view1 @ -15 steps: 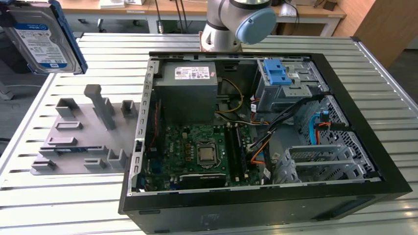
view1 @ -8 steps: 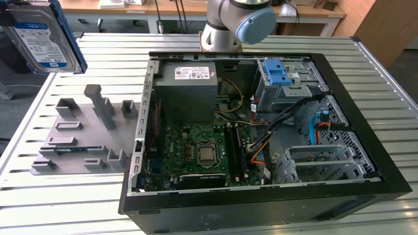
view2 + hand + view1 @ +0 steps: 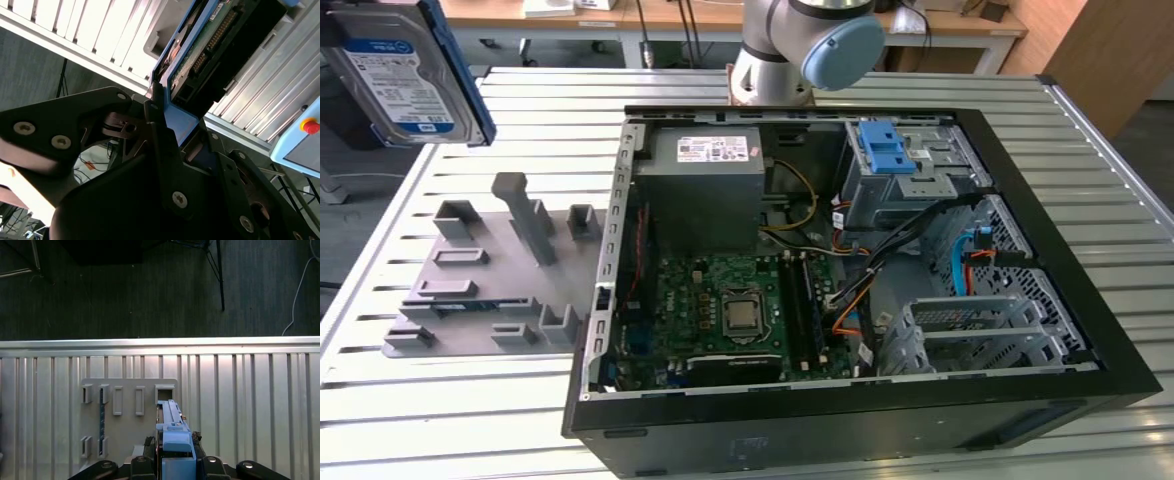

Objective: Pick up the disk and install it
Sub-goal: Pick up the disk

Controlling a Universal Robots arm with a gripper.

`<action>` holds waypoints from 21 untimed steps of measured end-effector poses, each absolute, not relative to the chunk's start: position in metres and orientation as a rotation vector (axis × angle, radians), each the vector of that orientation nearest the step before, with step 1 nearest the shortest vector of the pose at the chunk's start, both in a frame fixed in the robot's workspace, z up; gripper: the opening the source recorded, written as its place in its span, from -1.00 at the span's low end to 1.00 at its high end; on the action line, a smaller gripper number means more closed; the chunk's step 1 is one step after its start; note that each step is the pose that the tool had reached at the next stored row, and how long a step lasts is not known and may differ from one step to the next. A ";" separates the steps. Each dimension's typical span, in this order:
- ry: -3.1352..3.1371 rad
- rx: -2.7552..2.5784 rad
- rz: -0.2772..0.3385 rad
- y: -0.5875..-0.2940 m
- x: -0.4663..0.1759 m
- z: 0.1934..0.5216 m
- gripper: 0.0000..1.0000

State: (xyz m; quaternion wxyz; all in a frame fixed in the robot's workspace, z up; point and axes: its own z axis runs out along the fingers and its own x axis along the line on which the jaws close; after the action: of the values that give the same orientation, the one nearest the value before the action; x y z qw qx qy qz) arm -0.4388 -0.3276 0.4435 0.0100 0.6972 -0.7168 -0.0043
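The disk, a silver drive with a white-and-blue label in a blue carrier frame, hangs high in the air at the exterior view's upper left, above the table's far left corner. In the second wrist view my gripper is shut on the blue frame, and the disk's green circuit-board side faces that camera. In the first wrist view the disk's blue edge sticks out between the black fingers of the gripper, over a grey slotted holder.
An open black computer case lies flat on the slatted metal table. Inside are a green motherboard, a grey power supply box, a drive cage with a blue bracket and a metal cage. The grey holder lies to the case's left in the exterior view.
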 end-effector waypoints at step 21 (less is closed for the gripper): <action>-2.238 2.177 -0.013 -0.328 -0.439 0.451 -0.27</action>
State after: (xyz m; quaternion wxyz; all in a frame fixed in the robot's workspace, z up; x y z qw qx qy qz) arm -0.4388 -0.3275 0.4510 0.0100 0.6972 -0.7168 -0.0043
